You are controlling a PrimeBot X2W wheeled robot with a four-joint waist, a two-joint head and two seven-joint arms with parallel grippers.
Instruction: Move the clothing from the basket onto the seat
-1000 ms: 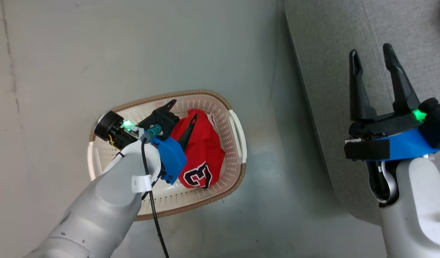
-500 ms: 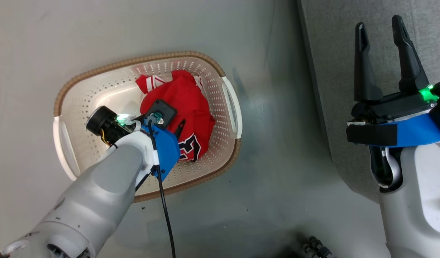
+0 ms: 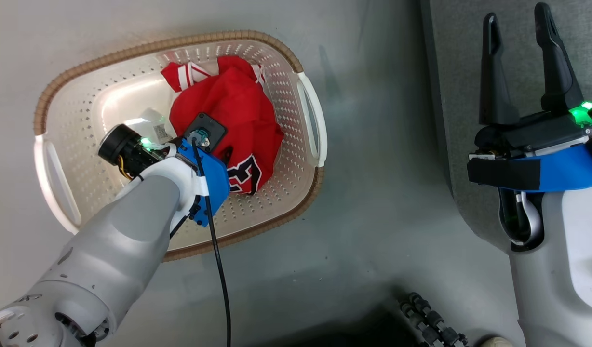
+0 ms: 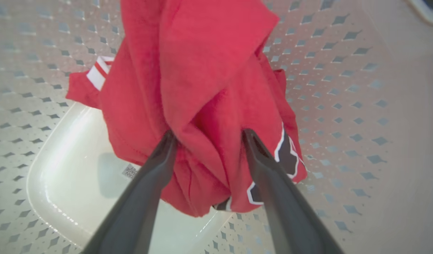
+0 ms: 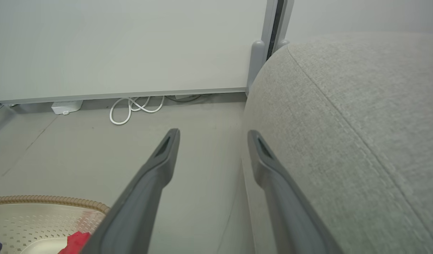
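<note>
Lowered into basket (image 4: 343, 106), left gripper (image 4: 206, 135) straddles clothing (image 4: 202, 70), wrist view shows.

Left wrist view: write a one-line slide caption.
Open left gripper straddling a fold of red clothing inside the basket.

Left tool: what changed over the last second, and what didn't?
The head camera shifted. The left tool tipped down into the basket; its open fingers now straddle a fold of the clothing, nothing gripped yet. The clothing stayed in the basket; the right tool stayed open by the seat.
</note>
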